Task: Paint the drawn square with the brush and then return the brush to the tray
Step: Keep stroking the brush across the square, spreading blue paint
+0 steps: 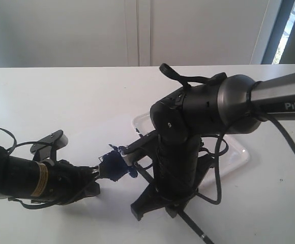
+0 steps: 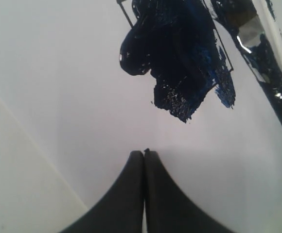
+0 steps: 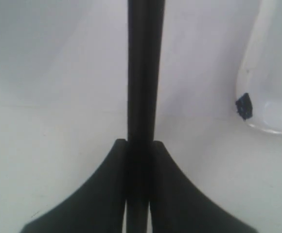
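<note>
The drawn square [image 2: 180, 53] is blotched dark blue over most of its thin outline; it also shows as the square [image 1: 116, 165] in the exterior view. The brush [image 2: 250, 33] lies with silver ferrule and wet bristles at the square's far edge. Its black handle [image 3: 143, 73] runs straight out between the fingers of my right gripper [image 3: 140, 143], which is shut on it. The brush handle [image 1: 193, 227] slants out below my right gripper [image 1: 160, 195]. My left gripper [image 2: 144, 153] is shut and empty, its tips well above the paper just short of the square. The tray [image 1: 239, 157] lies behind the right arm.
White paper [image 2: 58, 97] carries the square, and its edge runs diagonally near the left gripper [image 1: 99, 172]. A rounded tray corner [image 3: 272, 97] with a blue smear sits beside the handle. The right arm and its cables hide most of the tray.
</note>
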You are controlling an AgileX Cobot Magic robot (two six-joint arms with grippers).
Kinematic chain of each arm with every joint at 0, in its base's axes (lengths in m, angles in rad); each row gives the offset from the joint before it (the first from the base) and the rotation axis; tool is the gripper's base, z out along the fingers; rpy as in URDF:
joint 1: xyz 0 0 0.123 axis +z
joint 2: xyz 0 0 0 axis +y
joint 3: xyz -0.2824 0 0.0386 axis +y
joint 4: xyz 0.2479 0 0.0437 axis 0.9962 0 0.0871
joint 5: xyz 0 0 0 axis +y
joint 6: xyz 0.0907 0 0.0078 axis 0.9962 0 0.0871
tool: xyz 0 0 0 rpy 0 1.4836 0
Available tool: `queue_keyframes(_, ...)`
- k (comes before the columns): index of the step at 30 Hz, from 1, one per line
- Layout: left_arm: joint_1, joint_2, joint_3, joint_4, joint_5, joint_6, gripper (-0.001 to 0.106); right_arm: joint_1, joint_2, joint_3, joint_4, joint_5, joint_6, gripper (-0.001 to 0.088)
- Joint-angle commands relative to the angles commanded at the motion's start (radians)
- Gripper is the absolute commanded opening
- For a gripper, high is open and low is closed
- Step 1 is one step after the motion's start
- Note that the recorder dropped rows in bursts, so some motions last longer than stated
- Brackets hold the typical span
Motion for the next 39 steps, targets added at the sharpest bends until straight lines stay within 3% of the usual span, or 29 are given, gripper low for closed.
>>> queue_keyframes(7,0.0,0.0,0.0,0.0,-0.002,0.002,0.0,0.0,0.051,-0.051,0.0,-0.002,0.0,0.0)
queue_keyframes(30,0.0,0.0,0.0,0.0,-0.002,0.002,0.0,0.0,0.08,-0.05,0.0,0.104,0.007,0.0)
queue_keyframes(36,0.0,0.0,0.0,0.0,-0.002,0.006,0.0,0.0,0.062,-0.05,0.0,0.07,0.007,0.0)
queue_keyframes(39,0.0,0.0,0.0,-0.009,-0.002,0.07,0.0,0.0,0.014,-0.05,0.0,0.014,0.004,0.0)
